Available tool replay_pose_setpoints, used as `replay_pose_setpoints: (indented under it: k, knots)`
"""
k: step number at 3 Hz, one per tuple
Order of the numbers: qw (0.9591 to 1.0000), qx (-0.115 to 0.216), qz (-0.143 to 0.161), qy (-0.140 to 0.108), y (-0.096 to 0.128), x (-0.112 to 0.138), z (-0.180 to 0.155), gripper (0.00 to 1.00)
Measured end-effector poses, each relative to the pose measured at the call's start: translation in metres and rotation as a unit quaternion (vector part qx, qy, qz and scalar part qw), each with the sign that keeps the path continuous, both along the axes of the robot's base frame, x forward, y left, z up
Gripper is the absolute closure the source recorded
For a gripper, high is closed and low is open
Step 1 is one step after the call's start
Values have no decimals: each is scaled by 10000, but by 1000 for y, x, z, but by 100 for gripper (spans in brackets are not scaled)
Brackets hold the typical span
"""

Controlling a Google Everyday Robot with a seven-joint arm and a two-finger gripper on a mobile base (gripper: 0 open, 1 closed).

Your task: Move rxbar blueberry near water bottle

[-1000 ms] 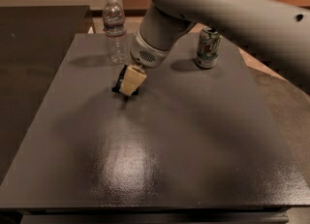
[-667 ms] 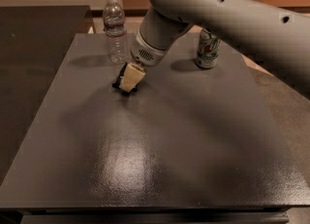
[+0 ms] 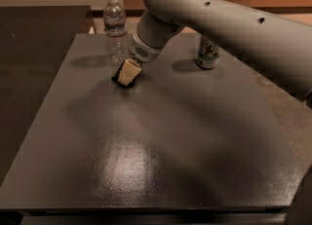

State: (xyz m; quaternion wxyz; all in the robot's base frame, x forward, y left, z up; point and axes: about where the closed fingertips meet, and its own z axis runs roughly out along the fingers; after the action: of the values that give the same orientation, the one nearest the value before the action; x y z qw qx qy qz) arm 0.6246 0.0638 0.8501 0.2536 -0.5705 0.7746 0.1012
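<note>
The water bottle (image 3: 115, 27), clear with a white cap, stands upright near the far left edge of the dark grey table (image 3: 161, 170). My gripper (image 3: 127, 73) is low over the table, just in front and to the right of the bottle. A small dark shape shows under its cream tip. I cannot tell whether this is the rxbar blueberry. The bar does not show anywhere else on the table. The big grey arm (image 3: 219, 19) reaches in from the upper right.
A green-and-white soda can (image 3: 208, 53) stands at the far right of the table, partly behind the arm. A darker counter (image 3: 34, 48) lies to the left. The table's front edge runs along the bottom of the view.
My gripper has moved a little farther back and to the left, closer to the water bottle. The bottle and the can have not moved.
</note>
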Motion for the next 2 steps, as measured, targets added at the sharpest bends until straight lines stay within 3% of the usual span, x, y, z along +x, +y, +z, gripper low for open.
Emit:
replay_pose_setpoints:
  k: [1,2]
  knots:
    - [9998,-64,-181,-53,0,18,-7,59]
    - [9998,-67,-162,-41,1,16,-8,36]
